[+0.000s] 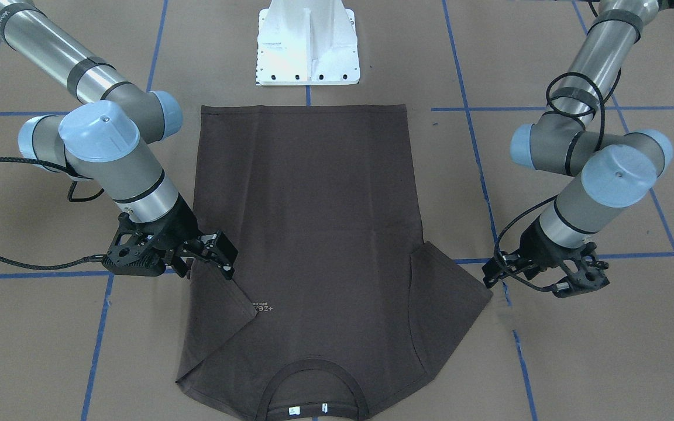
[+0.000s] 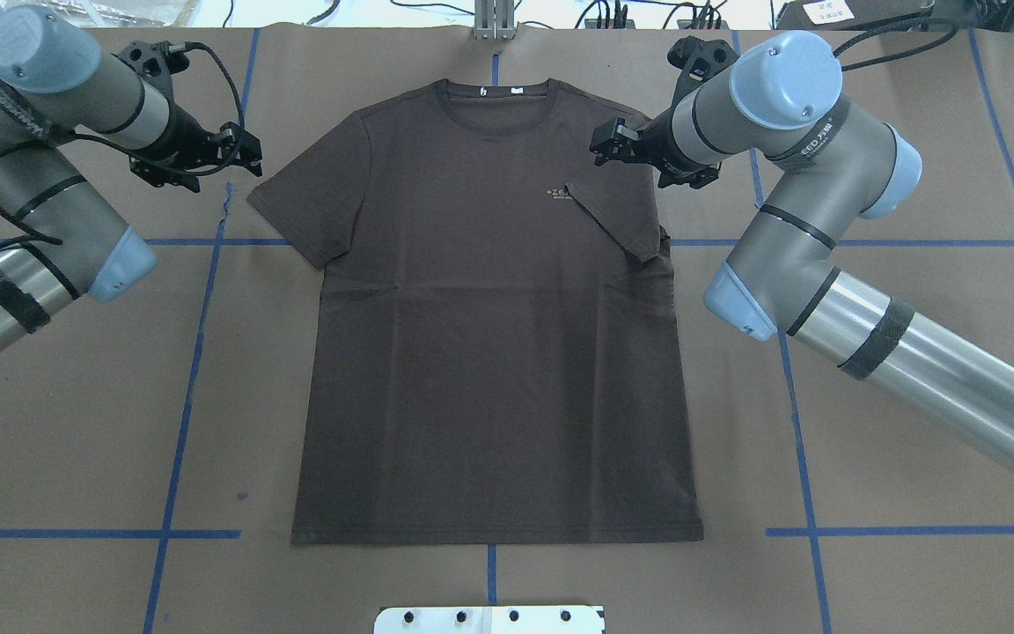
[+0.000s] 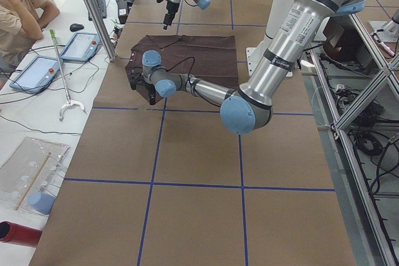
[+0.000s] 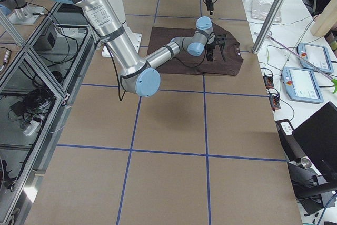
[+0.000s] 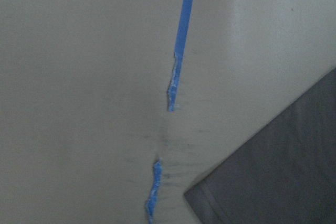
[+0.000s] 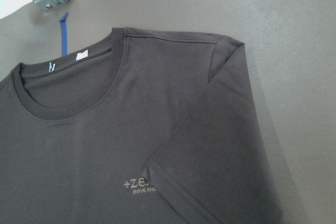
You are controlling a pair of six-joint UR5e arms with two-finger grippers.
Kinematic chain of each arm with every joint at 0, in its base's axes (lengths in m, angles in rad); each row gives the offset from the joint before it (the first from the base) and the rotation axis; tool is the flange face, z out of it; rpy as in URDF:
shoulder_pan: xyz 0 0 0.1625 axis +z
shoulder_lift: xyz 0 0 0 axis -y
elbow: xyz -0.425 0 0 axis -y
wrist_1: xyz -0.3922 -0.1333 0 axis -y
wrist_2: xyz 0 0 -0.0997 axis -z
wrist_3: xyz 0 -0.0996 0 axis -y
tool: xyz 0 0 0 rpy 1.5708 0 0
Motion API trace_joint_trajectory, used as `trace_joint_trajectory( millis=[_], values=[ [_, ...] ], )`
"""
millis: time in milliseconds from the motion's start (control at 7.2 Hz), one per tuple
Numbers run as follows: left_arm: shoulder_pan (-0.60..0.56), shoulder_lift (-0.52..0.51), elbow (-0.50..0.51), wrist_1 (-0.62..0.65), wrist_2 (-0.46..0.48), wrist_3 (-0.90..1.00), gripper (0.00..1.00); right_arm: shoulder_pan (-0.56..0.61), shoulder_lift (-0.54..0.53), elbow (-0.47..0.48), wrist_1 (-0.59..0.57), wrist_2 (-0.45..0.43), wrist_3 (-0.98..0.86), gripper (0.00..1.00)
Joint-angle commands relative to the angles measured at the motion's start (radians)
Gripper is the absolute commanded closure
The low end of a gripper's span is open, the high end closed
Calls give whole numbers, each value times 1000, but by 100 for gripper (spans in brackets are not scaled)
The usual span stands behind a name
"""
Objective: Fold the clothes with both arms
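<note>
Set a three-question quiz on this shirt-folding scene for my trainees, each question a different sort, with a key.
1. True or false: both sleeves of the T-shirt are folded inward.
2. Which gripper hangs over the shirt? A) left B) right C) both
3. Fill in: the folded sleeve partly covers the chest ____.
Key: 1 false, the left sleeve lies spread; 2 B, the right gripper; 3 lettering.

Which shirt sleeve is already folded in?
The sleeve beside the robot's right hand: it lies folded onto the shirt, while the other sleeve spreads flat.
</note>
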Motion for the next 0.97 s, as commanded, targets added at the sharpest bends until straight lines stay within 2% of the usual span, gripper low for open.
trace_joint_trajectory(
  millis=[0,556,694,833],
  values=[
    [39,-65,83,-1,70,3,7,7,-3,-4,-3,2,-10,0],
    [54,-70,113,-1,121,38,23,3,-12,-6,-1,-2,-8,0],
    [54,-65,113,1,122,38,32,3,-14,-4,0,-2,-8,0],
    [55,-63,114,1,122,43,32,3,-14,-4,1,-4,-7,0]
  ],
)
